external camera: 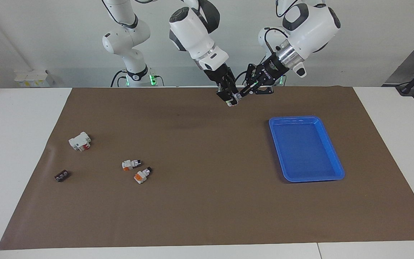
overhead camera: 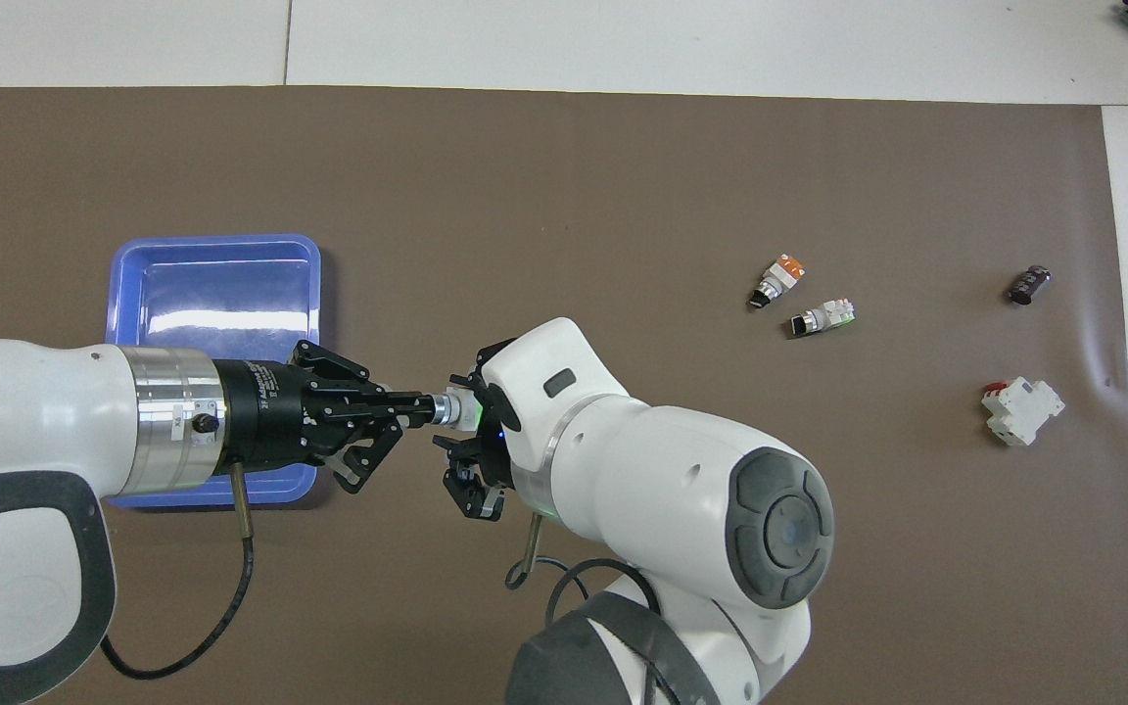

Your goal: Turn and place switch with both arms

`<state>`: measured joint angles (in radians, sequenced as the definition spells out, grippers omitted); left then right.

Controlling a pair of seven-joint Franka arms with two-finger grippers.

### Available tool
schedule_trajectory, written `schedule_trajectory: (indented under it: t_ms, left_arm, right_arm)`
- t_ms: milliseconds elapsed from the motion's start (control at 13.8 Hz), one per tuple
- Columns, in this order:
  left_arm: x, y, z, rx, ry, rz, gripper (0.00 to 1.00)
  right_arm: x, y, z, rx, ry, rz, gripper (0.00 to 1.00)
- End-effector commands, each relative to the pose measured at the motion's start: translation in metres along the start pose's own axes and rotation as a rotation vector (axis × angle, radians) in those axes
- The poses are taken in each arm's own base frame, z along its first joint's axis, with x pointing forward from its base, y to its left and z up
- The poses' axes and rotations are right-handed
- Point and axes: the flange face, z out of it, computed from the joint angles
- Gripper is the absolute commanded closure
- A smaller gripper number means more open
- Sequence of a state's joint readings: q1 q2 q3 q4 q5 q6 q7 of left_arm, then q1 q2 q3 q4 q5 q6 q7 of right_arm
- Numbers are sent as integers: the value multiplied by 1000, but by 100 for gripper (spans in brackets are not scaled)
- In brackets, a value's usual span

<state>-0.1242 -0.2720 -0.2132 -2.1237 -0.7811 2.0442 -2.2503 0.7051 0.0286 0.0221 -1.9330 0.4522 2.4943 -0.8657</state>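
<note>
Top middle of the facing view, switch [external camera: 235,99]: up in the air over the mat's [external camera: 207,208] edge by the robots, caught between the two grippers. Seen from overhead it lies level, with a green face showing.
Left gripper [external camera: 242,94]: reaches in sideways and pinches the end of the switch [overhead camera: 454,411], its fingertips closed tight on it.
Right gripper [external camera: 229,100]: comes down at the switch's other end, right against it. Open or closed, I cannot tell.
Tray [external camera: 306,118]: blue, flat on the mat toward the left arm's end, in the middle-height band of the facing view.
White block [external camera: 79,141]: has a red part and sits toward the right arm's end, well apart from the tray.
Two small switches [external camera: 132,164] [external camera: 142,175]: white with orange, just beside each other, farther from the robots than the block.
Dark part [external camera: 62,176]: small, alone, low in the facing view near the mat's side edge at the right arm's end.
</note>
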Motion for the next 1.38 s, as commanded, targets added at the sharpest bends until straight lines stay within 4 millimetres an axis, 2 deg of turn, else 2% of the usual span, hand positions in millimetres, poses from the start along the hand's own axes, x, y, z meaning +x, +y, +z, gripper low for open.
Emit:
schedule_trajectory:
  t_ms: [0,145,218,436,581,654,799,1017,1163,1308]
  left_arm:
    - [-2,8,-3,-21,3,-1,100]
    - [4,17,-8,-32,1,4,100]
    - [6,20,-9,-37,1,0,100]
    - [14,28,-12,-61,21,43,100]
    - [31,37,-9,-74,55,82,100]
    - [39,42,-14,-84,54,101,100]
    - [52,48,-12,-106,121,236,100]
    - [84,64,-15,-126,206,335,100]
    - [114,65,-6,-132,322,464,100]
    - [129,76,-7,-125,394,554,100]
  right_arm:
    - [5,-2,-14,1,17,27,0]
    - [2,1,-22,-2,17,32,0]
    - [-1,6,-33,3,11,43,0]
    - [-30,37,-70,25,-39,114,0]
    - [-53,62,-87,19,-64,176,0]
    - [-62,74,-92,5,-66,198,0]
    - [-89,104,-106,-38,-73,259,0]
    - [-149,157,-137,-130,-109,373,0]
    - [-178,176,-151,-251,-249,430,0]
    - [-194,176,-150,-290,-350,613,0]
